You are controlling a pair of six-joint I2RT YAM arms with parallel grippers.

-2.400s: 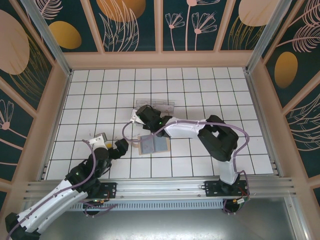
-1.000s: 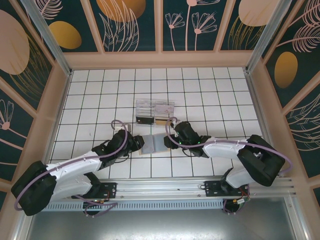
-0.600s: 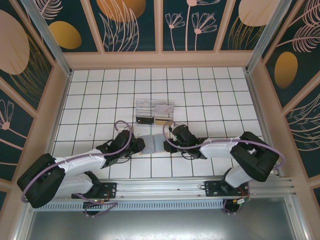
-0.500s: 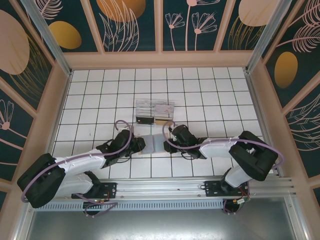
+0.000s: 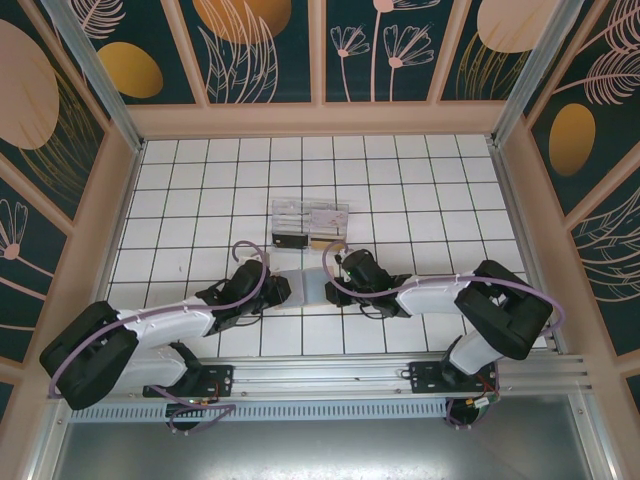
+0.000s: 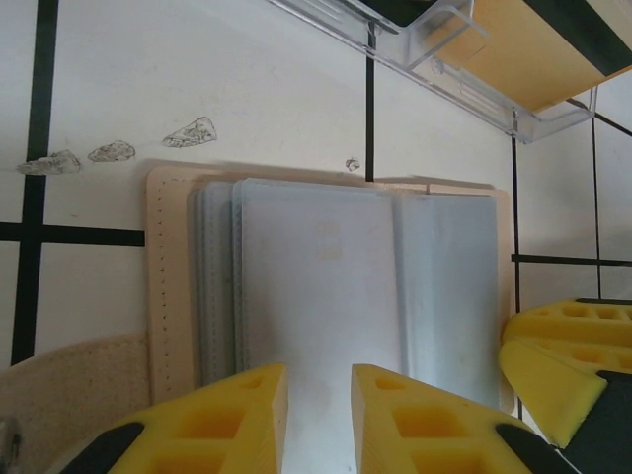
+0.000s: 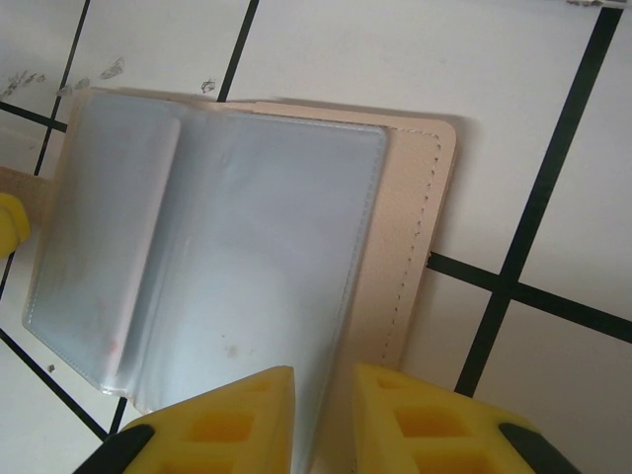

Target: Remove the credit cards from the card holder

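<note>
The card holder lies open on the tiles, tan outside with blue-grey clear sleeves inside. My left gripper sits at its left edge. In the left wrist view this gripper is low over a sleeve, its jaws a narrow gap apart with nothing gripped. My right gripper is at the right edge. Its jaws are slightly apart, astride the sleeve's edge. No credit card shows distinctly; a faint pink mark lies behind the sleeve.
A clear plastic compartment box stands one tile beyond the wallet, with a black block and a tan piece at its near side. White tiled floor extends all round; wooden walls enclose it.
Since 2.4 s ago both arms have swung in to the wallet from left and behind. Over the last half second they have hardly moved; the right gripper edged slightly left.
</note>
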